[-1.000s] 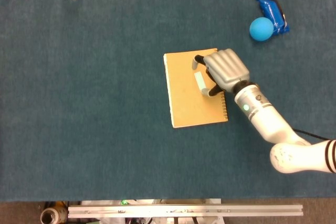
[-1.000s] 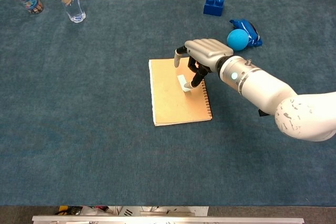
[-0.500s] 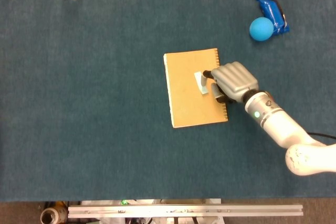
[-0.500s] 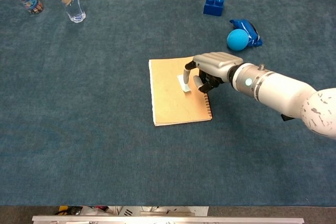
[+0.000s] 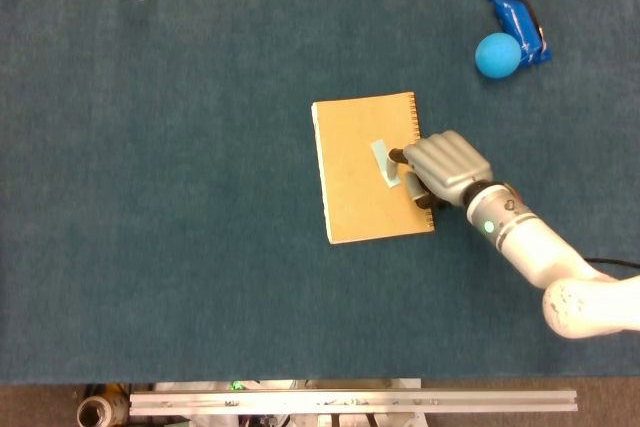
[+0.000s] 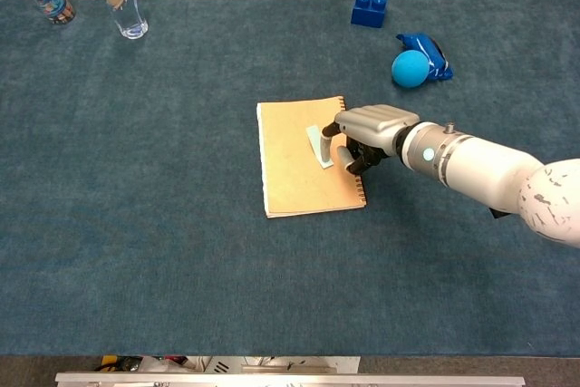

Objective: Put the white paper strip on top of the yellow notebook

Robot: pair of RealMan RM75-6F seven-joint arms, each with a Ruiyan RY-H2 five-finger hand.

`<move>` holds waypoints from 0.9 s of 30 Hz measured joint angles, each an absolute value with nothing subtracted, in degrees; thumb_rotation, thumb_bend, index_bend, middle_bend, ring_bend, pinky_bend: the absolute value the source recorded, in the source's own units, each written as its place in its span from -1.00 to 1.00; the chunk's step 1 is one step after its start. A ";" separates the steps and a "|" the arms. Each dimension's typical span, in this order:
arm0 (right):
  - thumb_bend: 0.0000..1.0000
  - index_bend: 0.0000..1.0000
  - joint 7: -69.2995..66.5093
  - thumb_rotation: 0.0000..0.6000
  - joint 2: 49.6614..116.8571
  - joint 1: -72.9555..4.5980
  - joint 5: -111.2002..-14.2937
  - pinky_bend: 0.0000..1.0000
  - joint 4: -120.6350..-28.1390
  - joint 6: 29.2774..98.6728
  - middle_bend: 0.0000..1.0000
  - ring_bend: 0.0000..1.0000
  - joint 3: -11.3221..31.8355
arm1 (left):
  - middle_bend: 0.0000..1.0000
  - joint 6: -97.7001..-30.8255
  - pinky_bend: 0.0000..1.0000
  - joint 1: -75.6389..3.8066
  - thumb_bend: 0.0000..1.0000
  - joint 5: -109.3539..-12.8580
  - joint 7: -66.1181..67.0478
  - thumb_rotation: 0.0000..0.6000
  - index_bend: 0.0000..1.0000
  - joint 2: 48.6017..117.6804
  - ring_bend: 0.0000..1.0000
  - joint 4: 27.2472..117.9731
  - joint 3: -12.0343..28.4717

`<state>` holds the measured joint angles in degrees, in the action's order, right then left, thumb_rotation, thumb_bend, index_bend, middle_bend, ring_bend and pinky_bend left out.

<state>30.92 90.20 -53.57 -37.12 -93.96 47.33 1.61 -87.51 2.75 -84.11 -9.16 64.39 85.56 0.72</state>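
Though the strip (image 5: 383, 162) already lies on the notebook (image 5: 355, 187) in the head view, I can see my right hand (image 5: 444, 165) sitting at the spiral edge with fingertips (image 5: 399, 158) right beside the paper's end. The fingers look curled inward, and I cannot tell from above whether they pinch the strip or merely sit next to it. My left hand shows nowhere.

In the chest view, the strip (image 6: 319, 147) rests flat near the notebook's (image 6: 290, 174) right side, and the hand (image 6: 373, 133) hovers low, fingers bent down just beside it. I judge the risk to be dragging: if a fingertip is touching the paper as I withdraw, the light strip could slide off onto the cloth (image 6: 181, 251), or the notebook itself could shift.
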 measured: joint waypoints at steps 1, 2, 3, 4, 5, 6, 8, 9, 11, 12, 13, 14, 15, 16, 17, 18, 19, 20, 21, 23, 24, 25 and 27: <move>0.42 -0.22 31.05 0.95 90.20 -53.64 -36.98 1.00 -94.00 47.42 0.94 1.00 1.50 | -0.38 -87.54 -0.54 2.74 -0.48 -84.15 -9.19 1.00 -0.67 64.40 -0.43 85.55 0.72; 0.42 -0.22 31.14 0.95 90.20 -53.72 -36.76 1.00 -94.07 47.51 0.94 1.00 1.40 | -0.38 -87.57 -0.54 2.73 -0.48 -84.20 -9.22 1.00 -0.67 64.41 -0.43 85.55 0.73; 0.42 -0.22 31.18 0.95 90.20 -53.78 -36.57 1.00 -94.12 47.55 0.94 1.00 1.35 | -0.38 -87.58 -0.54 2.74 -0.48 -84.24 -9.23 1.00 -0.67 64.42 -0.43 85.54 0.71; 0.42 -0.22 31.26 0.96 90.20 -53.84 -36.39 1.00 -94.17 47.60 0.94 1.00 1.26 | -0.38 -87.59 -0.54 2.75 -0.48 -84.26 -9.22 1.00 -0.67 64.43 -0.43 85.52 0.69; 0.42 -0.22 31.44 0.96 90.21 -53.94 -36.17 1.00 -94.21 47.66 0.94 1.00 1.08 | -0.38 -87.60 -0.54 2.78 -0.48 -84.28 -9.23 1.00 -0.67 64.44 -0.43 85.50 0.66; 0.42 -0.22 31.58 0.96 90.24 -54.01 -36.04 1.00 -94.22 47.73 0.94 1.00 0.95 | -0.38 -87.61 -0.54 2.79 -0.48 -84.28 -9.24 1.00 -0.67 64.44 -0.43 85.49 0.66; 0.42 -0.22 31.71 0.96 90.34 -54.10 -35.79 1.00 -94.28 47.91 0.94 1.00 0.73 | -0.38 -87.66 -0.54 2.84 -0.48 -84.24 -9.33 1.00 -0.67 64.44 -0.43 85.45 0.66; 0.42 -0.22 31.68 0.95 90.38 -54.10 -35.80 1.00 -94.31 48.03 0.94 1.00 0.72 | -0.38 -87.70 -0.54 2.88 -0.48 -84.23 -9.36 1.00 -0.67 64.44 -0.43 85.42 0.66; 0.42 -0.22 31.39 0.95 90.38 -54.03 -36.04 1.00 -94.49 48.21 0.94 1.00 0.79 | -0.38 -87.80 -0.54 2.94 -0.48 -84.24 -9.43 1.00 -0.67 64.42 -0.43 85.37 0.65; 0.42 -0.22 31.14 0.96 90.32 -53.98 -36.18 1.00 -94.65 48.25 0.94 1.00 0.88 | -0.38 -87.86 -0.54 2.97 -0.48 -84.26 -9.49 1.00 -0.67 64.40 -0.43 85.35 0.65; 0.42 -0.22 30.85 0.95 90.23 -53.91 -36.35 1.00 -94.86 48.28 0.94 1.00 0.98 | -0.38 -87.90 -0.54 2.99 -0.48 -84.27 -9.53 1.00 -0.67 64.39 -0.43 85.33 0.66; 0.42 -0.22 30.46 0.96 90.10 -53.86 -36.60 1.00 -95.10 48.34 0.94 1.00 1.08 | -0.38 -87.94 -0.54 3.01 -0.48 -84.28 -9.52 1.00 -0.67 64.37 -0.43 85.32 0.67; 0.42 -0.22 30.36 0.96 89.96 -53.82 -36.87 1.00 -95.26 48.41 0.94 1.00 1.09 | -0.38 -87.96 -0.54 3.02 -0.48 -84.29 -9.53 1.00 -0.67 64.37 -0.43 85.33 0.67; 0.42 -0.22 30.37 0.96 89.81 -53.78 -37.16 1.00 -95.52 48.48 0.94 1.00 1.10 | -0.38 -87.99 -0.54 3.01 -0.48 -84.31 -9.55 1.00 -0.67 64.38 -0.43 85.33 0.69; 0.42 -0.22 30.32 0.96 89.57 -53.74 -37.48 1.00 -95.97 48.53 0.94 1.00 1.08 | -0.38 -88.01 -0.54 3.00 -0.48 -84.35 -9.54 1.00 -0.67 64.40 -0.43 85.35 0.70; 0.42 -0.22 30.30 0.96 89.50 -53.72 -37.55 1.00 -96.09 48.53 0.94 1.00 1.07 | -0.38 -88.01 -0.54 2.99 -0.48 -84.38 -9.51 1.00 -0.67 64.41 -0.43 85.36 0.70; 0.42 -0.22 30.22 0.96 89.30 -53.69 -37.77 1.00 -96.40 48.56 0.94 1.00 1.02 | -0.38 -88.00 -0.54 2.98 -0.48 -84.41 -9.47 1.00 -0.67 64.42 -0.43 85.37 0.69; 0.42 -0.22 30.16 0.96 89.11 -53.67 -37.95 1.00 -96.61 48.58 0.94 1.00 0.94 | -0.38 -87.97 -0.54 2.97 -0.48 -84.43 -9.43 1.00 -0.67 64.43 -0.43 85.38 0.68; 0.42 -0.22 30.12 0.96 89.00 -53.66 -38.00 1.00 -96.69 48.58 0.94 1.00 0.79 | -0.38 -87.95 -0.54 2.95 -0.48 -84.43 -9.40 1.00 -0.67 64.44 -0.43 85.40 0.67; 0.42 -0.22 30.23 0.96 89.02 -53.71 -37.78 1.00 -96.51 48.52 0.94 1.00 0.54 | -0.38 -87.91 -0.54 2.95 -0.48 -84.44 -9.31 1.00 -0.67 64.43 -0.43 85.43 0.65; 0.42 -0.22 30.28 0.96 89.07 -53.73 -37.64 1.00 -96.37 48.47 0.94 1.00 0.43 | -0.38 -87.91 -0.54 2.95 -0.48 -84.43 -9.28 1.00 -0.67 64.43 -0.43 85.45 0.65; 0.42 -0.22 30.32 0.96 89.15 -53.76 -37.52 1.00 -96.21 48.41 0.94 1.00 0.34 | -0.38 -87.90 -0.54 2.96 -0.48 -84.40 -9.27 1.00 -0.67 64.41 -0.43 85.48 0.65; 0.42 -0.22 30.35 0.96 89.38 -53.80 -37.26 1.00 -95.81 48.26 0.94 1.00 0.13 | -0.38 -87.87 -0.54 2.96 -0.48 -84.36 -9.20 1.00 -0.67 64.39 -0.43 85.53 0.66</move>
